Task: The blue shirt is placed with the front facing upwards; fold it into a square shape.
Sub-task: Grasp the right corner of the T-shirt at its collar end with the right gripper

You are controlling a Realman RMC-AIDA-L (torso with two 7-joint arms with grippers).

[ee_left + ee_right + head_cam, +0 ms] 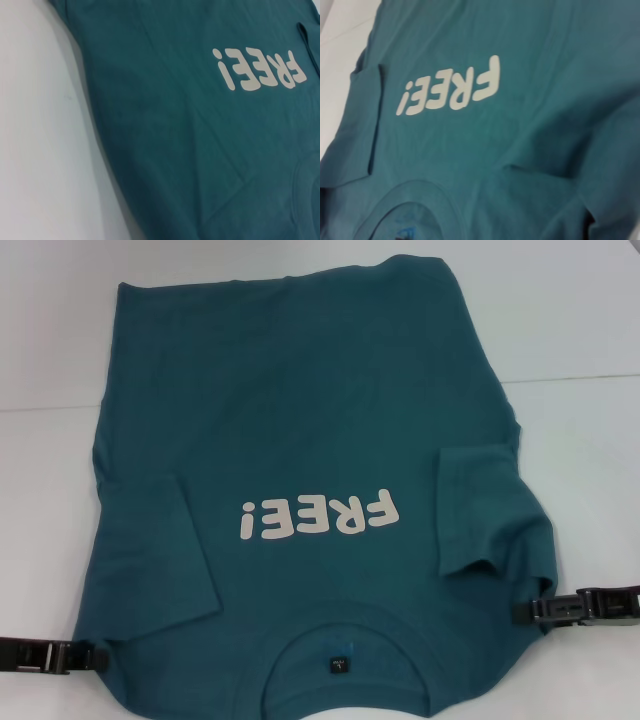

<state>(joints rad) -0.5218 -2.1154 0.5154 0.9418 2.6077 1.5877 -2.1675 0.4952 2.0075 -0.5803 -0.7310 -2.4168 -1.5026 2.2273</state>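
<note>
Ribbed round collar [345,660] right at the near edge, small dark neck label [338,665] showing inside it – that's the large dark teal-blue short-sleeved cotton shirt [320,420] lying front up on the white counter [580,320], hem at the far side, pale "FREE!" print [318,515] reading upside down from the head view. Both short sleeves are already folded in over the chest. The left hand [95,657] sits low at the near left shoulder corner, the right hand [520,612] at the near right shoulder edge – each touching or just beside the cloth, the left closed, though I cannot tell whether it is on fabric, or whether the right is wide or closed on fabric. The shirt looks light, soft and floppy, likely to sag and crease if lifted from one point, so my call is to hold both shoulder corners together, low against the counter, and carry them evenly toward the hem. A little slack shows at the right sleeve, which could bunch
</note>
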